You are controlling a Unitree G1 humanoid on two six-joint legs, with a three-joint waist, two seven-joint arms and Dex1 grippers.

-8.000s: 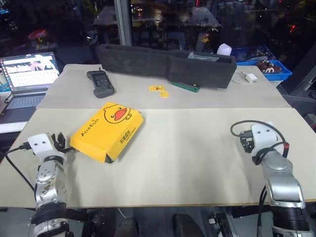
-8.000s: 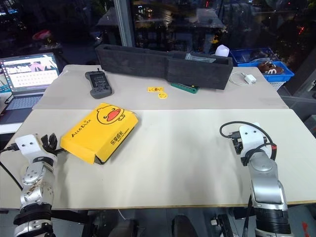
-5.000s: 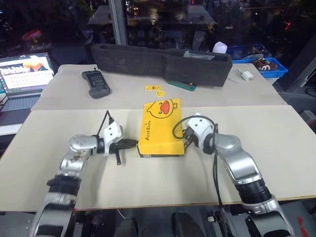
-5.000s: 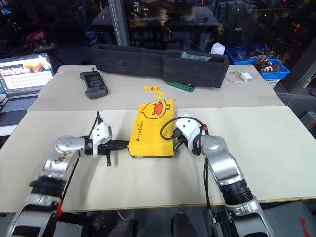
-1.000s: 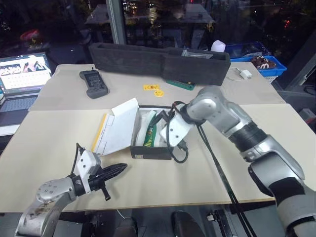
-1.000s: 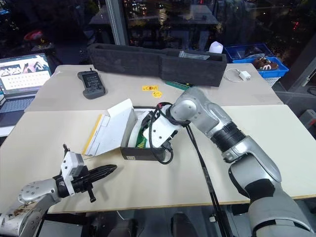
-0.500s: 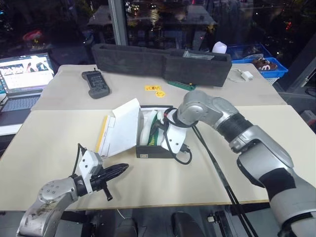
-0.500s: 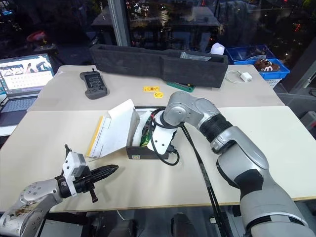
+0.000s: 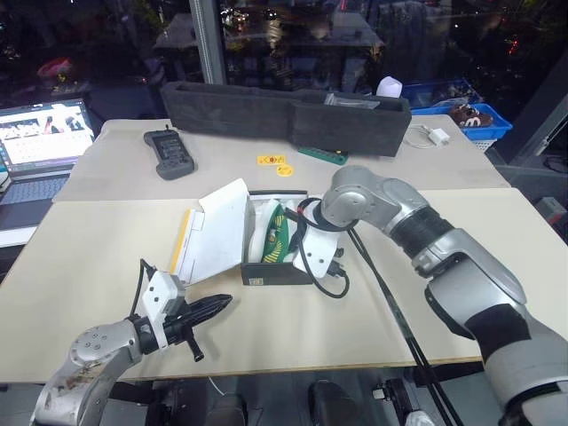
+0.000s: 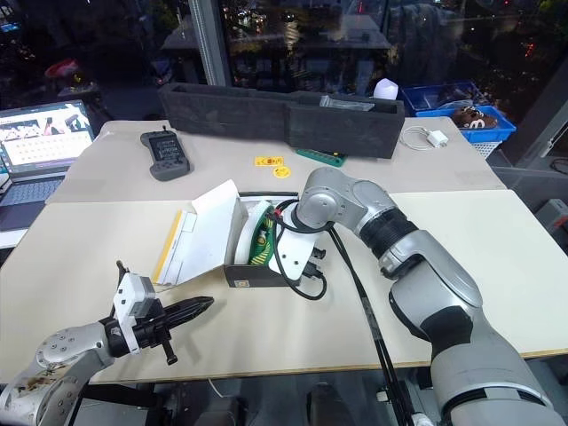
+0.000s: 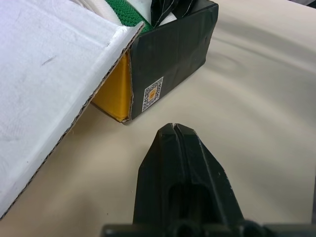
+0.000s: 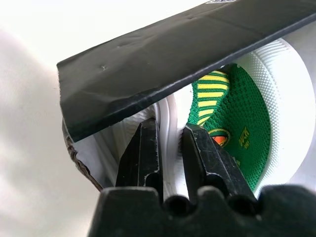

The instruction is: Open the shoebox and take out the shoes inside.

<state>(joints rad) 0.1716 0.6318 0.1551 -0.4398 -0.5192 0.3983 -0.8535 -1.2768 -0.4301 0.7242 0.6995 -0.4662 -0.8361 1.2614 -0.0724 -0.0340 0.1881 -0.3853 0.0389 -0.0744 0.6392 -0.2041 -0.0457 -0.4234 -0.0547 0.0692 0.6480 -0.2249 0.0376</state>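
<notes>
The shoebox [image 9: 277,266] sits mid-table [image 9: 461,266], its lid [image 9: 213,229] flung back to the left. The shoes [image 12: 232,116] lie inside, green tops showing. The right gripper [image 12: 170,143] reaches down into the box, fingers drawn narrow around a pale sole edge, gripping it as far as I can make out. The left gripper [image 11: 177,129] hangs pinched together, empty, near the box's front corner.

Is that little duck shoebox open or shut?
Open: the shoebox has its lid swung back, white underside showing, with a green shoe inside.
</notes>
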